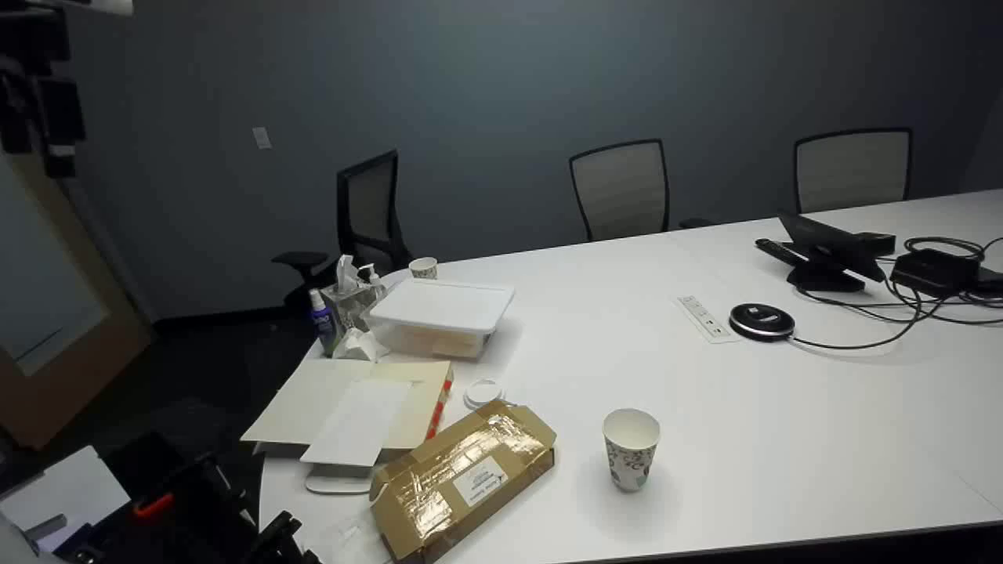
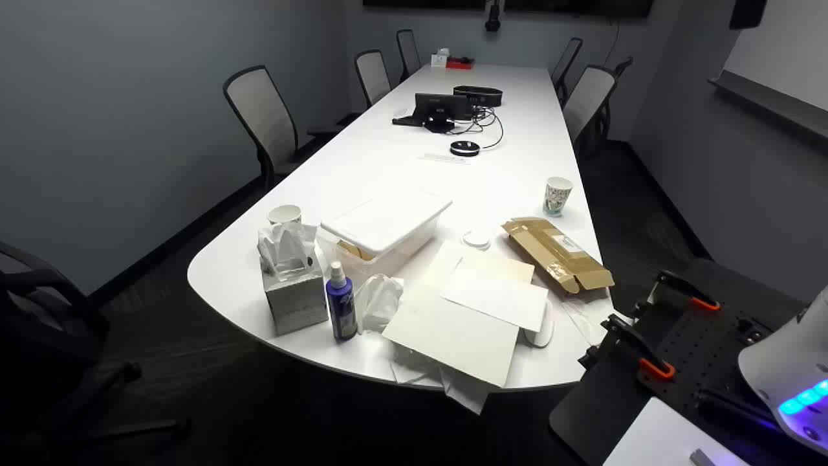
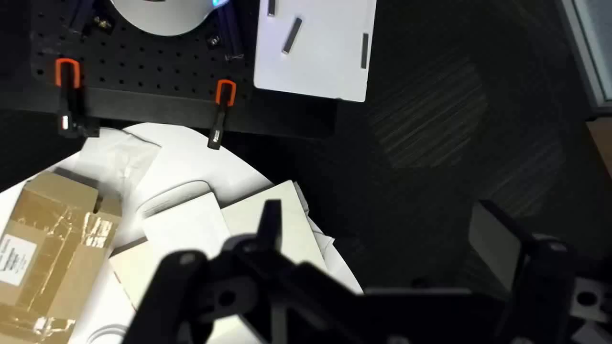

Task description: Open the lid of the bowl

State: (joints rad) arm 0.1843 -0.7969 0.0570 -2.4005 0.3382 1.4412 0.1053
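Aloft, the claw (image 3: 380, 222) gapes, well apart from the lid (image 1: 445, 304).

White lid (image 2: 387, 220) on container (image 2: 402, 252), purple bottle (image 2: 341, 305) beside tissue box (image 2: 295, 305), patterned cup (image 2: 557, 195) near brown package (image 2: 550, 252)

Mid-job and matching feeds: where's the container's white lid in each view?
In an exterior view: white lid left of centre, above the cardboard box.
In an exterior view: white lid near centre, left of the cardboard box.
Wrist view: white lid not in it; cardboard box at lower left.
Shared landmark: the cardboard box.
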